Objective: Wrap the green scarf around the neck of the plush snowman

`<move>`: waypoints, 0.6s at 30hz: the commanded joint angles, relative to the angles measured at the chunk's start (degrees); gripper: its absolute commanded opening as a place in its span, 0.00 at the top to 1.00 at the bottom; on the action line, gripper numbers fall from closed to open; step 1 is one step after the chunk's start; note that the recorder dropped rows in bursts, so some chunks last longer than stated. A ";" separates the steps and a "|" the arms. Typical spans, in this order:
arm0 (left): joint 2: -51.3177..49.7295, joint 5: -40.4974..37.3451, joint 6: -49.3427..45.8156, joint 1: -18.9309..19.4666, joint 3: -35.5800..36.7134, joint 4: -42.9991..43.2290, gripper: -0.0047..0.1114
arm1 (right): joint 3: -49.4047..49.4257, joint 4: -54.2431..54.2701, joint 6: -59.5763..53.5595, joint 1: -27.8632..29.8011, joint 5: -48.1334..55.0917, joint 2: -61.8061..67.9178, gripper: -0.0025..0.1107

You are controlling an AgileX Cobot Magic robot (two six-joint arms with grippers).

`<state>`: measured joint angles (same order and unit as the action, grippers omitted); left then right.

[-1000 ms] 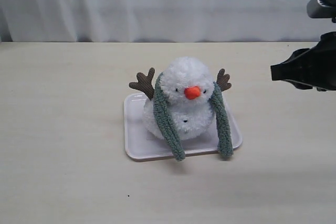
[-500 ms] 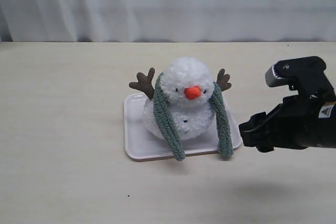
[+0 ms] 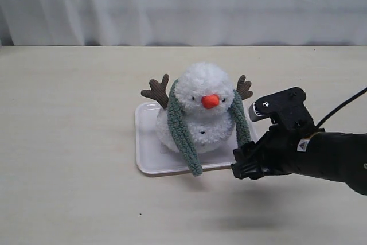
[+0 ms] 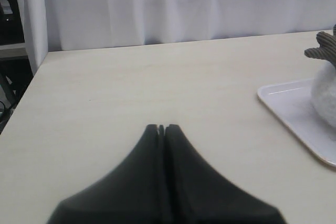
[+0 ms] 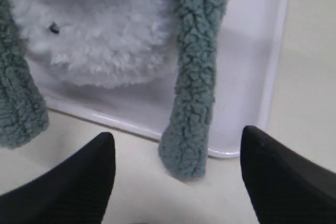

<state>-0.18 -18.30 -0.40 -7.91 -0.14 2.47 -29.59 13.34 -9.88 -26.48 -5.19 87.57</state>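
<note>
Snowman (image 3: 200, 113) — a fluffy white two-ball plush with an orange nose (image 3: 210, 101), small dark eyes and buttons, and brown corduroy twig arms (image 3: 156, 91) — sits upright on a white tray (image 3: 150, 159) on the table (image 3: 69, 142). Scarf (image 3: 180, 133), a fuzzy grey-green knit strip, passes behind the head and hangs down both sides of the face, uncrossed in front; its rounded ends overhang the tray's front rim. Right gripper (image 5: 177, 137), fingers (image 5: 79, 182) spread wide, sits low at the tray's front corner, straddling one scarf end without touching it. Left gripper (image 4: 161, 128), fingers pressed together and empty, hovers over the table apart from the tray.
</note>
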 commanded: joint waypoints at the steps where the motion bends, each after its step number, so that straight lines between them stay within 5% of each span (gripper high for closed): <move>1: 0.18 0.56 0.09 0.15 0.14 -0.21 0.96 | -1.80 1.33 0.08 0.00 -3.98 3.69 0.41; 6: 0.18 0.56 0.09 0.15 0.14 -0.21 0.96 | -2.33 1.33 1.85 0.00 -5.84 6.84 0.49; 14: 0.18 0.56 0.09 0.15 0.14 -0.21 0.96 | -2.33 1.33 4.14 -0.36 -6.07 7.91 0.95; 18: 0.18 0.56 0.09 0.15 0.14 -0.21 0.96 | -2.33 1.33 4.92 -0.36 -5.56 7.81 0.94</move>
<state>-0.18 -18.30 0.00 -7.91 -0.14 2.47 -31.67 14.83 -5.58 -26.75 -10.31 95.38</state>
